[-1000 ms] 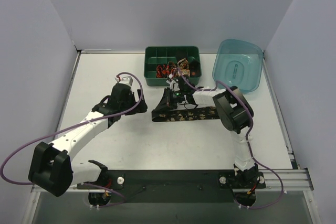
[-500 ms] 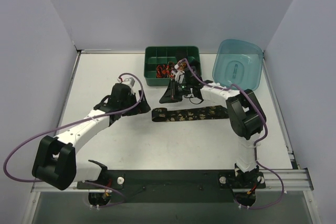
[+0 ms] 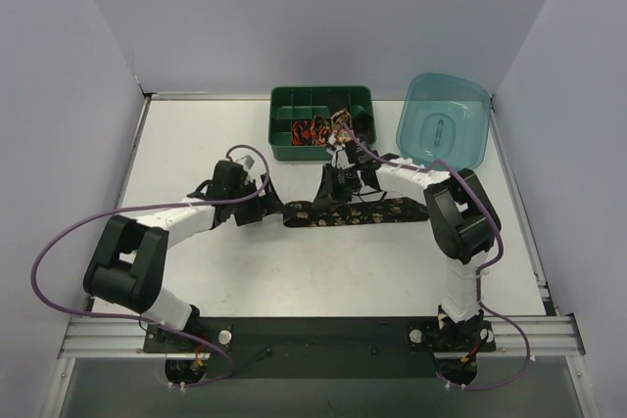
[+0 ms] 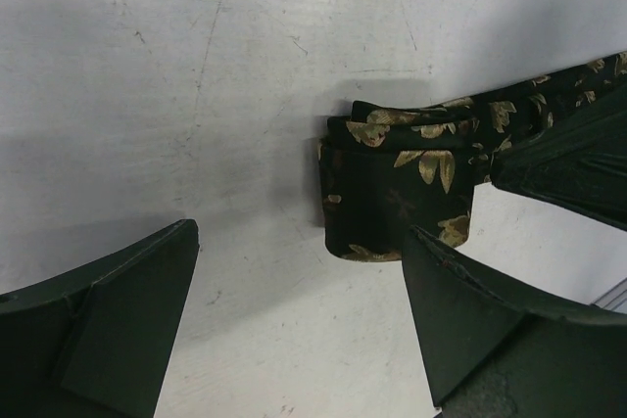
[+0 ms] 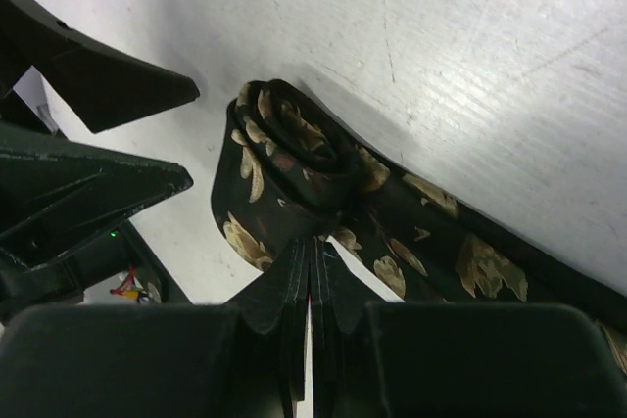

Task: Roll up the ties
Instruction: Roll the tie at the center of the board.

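Pincer on my left (image 3: 266,200): jaws wide apart, empty, low over the tabletop (image 3: 196,134), mouth facing the started roll. In its wrist view one finger (image 4: 490,320) sits just beside the roll and the other is well clear.

Rolled end (image 4: 392,183) of the tie (image 3: 358,211): a few turns, black with gold leaves, at the strip's left end, just right of that open mouth. Turns look slack, edges a little uneven.

Right pincer (image 5: 310,259): fingers pressed together, tips down on the fabric right behind the roll. Can't tell whether cloth is nipped between them or only pinned.

Rest of the tie runs flat to the right, most of its length unrolled. Far side: green tray (image 3: 276,122) with finished rolled coils (image 3: 313,130). Teal tub (image 3: 460,85) at far right.

Judgement: roll barely begun. To do this well, I'd:
- bring the left jaws around the roll across its width;
- close just enough that it keeps round;
- square the edges;
- turn it rightward along the strip while the right tips hold the flat part taut, retreating ahead of the roll.

Risk: slack turns telescoping, or springing open if both pincers let go together.
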{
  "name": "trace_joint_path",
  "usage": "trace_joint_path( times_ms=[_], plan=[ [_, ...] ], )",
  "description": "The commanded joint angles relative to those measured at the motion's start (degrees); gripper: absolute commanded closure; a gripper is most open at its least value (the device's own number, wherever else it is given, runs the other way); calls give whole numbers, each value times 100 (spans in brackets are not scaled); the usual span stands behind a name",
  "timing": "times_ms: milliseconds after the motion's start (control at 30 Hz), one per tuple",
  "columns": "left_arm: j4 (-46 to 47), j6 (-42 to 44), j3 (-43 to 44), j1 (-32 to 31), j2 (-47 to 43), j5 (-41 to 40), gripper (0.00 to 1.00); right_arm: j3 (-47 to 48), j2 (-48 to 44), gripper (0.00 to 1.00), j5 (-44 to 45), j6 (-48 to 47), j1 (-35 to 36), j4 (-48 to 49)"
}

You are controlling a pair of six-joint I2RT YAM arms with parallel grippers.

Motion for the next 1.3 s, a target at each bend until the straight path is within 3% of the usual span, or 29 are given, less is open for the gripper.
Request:
trace_joint_path(
  times_ms=[0, 633, 1267],
  plan=[
    [758, -198, 46, 43, 308, 409, 5, 106, -353, 100, 359, -377, 118, -447],
    [1216, -366, -78, 26, 836, 497, 13, 317, -634, 100, 473, -368, 250, -552],
    [1383, -401, -139, -45, 880, 673, 19, 554, 86, 100, 1378, -588, 584, -913]
  ],
)
